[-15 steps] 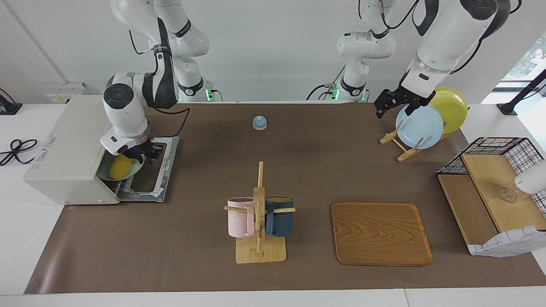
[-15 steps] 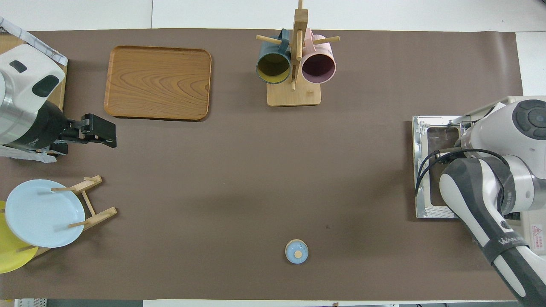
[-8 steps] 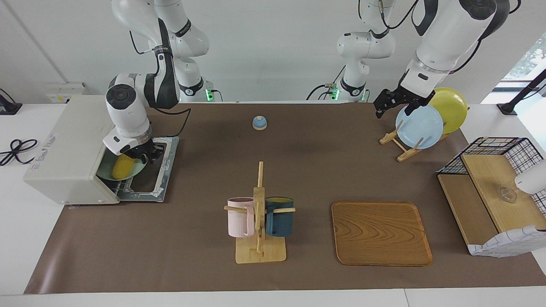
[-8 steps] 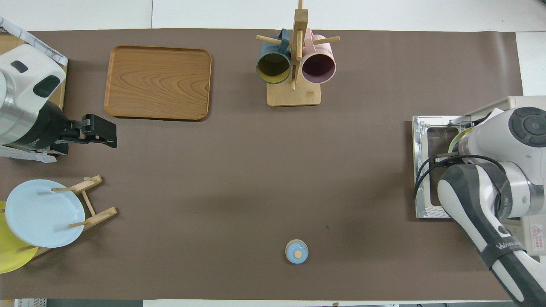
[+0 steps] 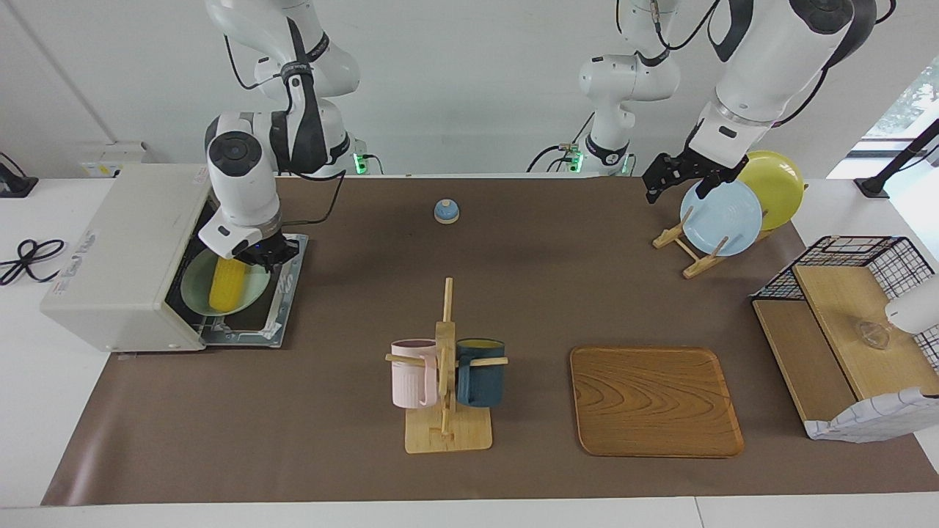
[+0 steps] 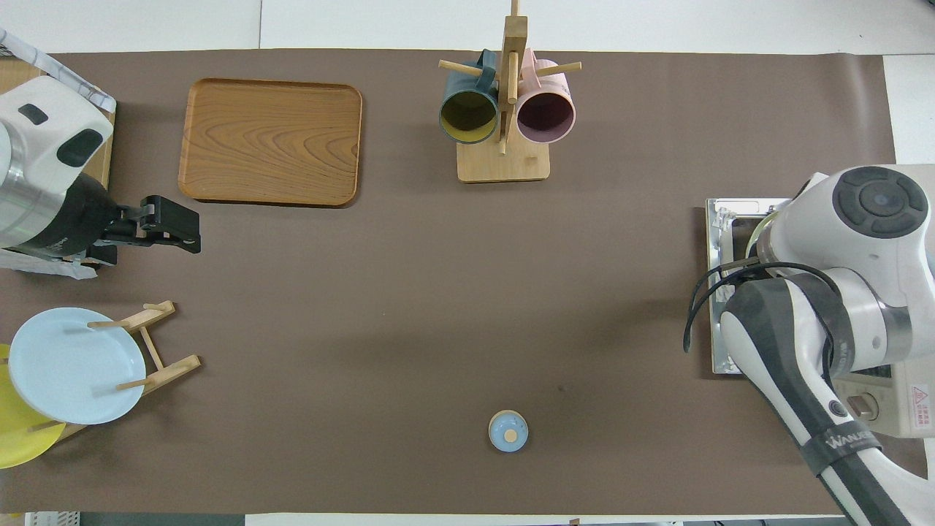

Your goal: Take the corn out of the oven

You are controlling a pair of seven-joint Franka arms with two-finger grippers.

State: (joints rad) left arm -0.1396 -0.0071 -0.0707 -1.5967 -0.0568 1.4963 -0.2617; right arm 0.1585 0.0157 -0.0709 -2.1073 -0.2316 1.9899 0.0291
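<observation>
Right gripper (image 5: 265,253) sits low at the oven (image 5: 125,253) mouth, jaws apparently clamped on the rim of the pale green plate (image 5: 196,299), though the wrist hides the pinch, so I can't be sure. The corn (image 5: 227,284) lies lengthwise on that plate, which rests half out over the dropped door (image 5: 275,312). Best play here: pull level and slow, straight along the door, so the cob doesn't roll off. Left gripper (image 5: 678,174) waits over bare table between the plate rack (image 5: 686,246) and the wooden tray, jaws apart.
</observation>
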